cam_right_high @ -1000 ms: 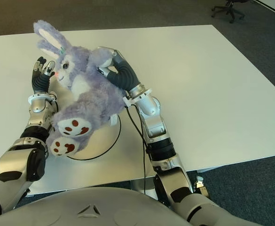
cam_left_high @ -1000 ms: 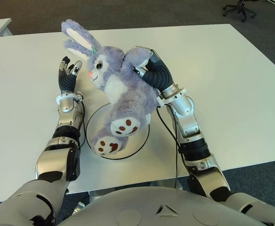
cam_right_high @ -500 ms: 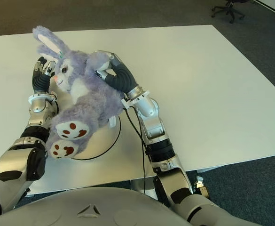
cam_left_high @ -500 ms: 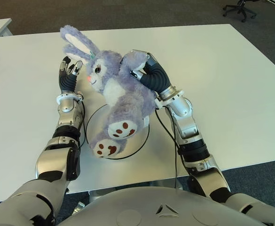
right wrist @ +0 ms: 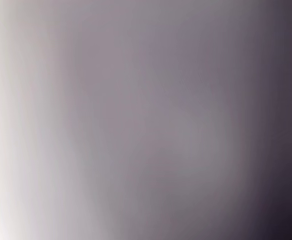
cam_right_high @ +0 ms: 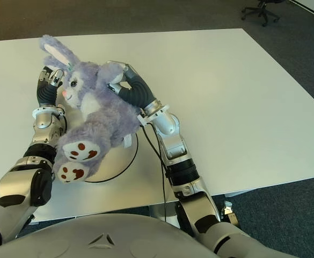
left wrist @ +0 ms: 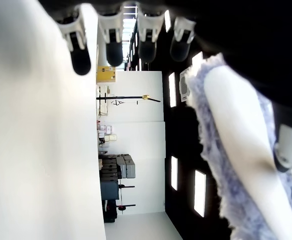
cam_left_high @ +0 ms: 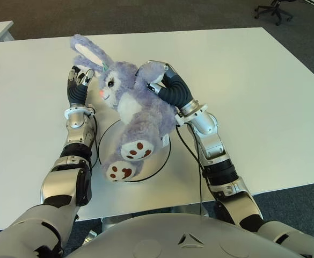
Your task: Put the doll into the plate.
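While right hand (cam_left_high: 165, 86) fingers clasp doll (cam_left_high: 138, 107), feet over plate (cam_left_high: 162, 156), left hand (cam_left_high: 77, 86) fingers spread.

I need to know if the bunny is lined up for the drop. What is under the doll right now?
Under the doll, held by the right hand, shows the white, black-rimmed plate on the table. Its feet hide the plate's near-left rim; contact cannot be judged.

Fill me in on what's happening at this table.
The robot's right hand grips a purple bunny doll by its upper body and holds it tilted over a white plate on the white table, feet lowest, toward the plate's near rim. The left hand shows beside the doll's head, on its left, fingers spread and holding nothing. The doll is not yet released.
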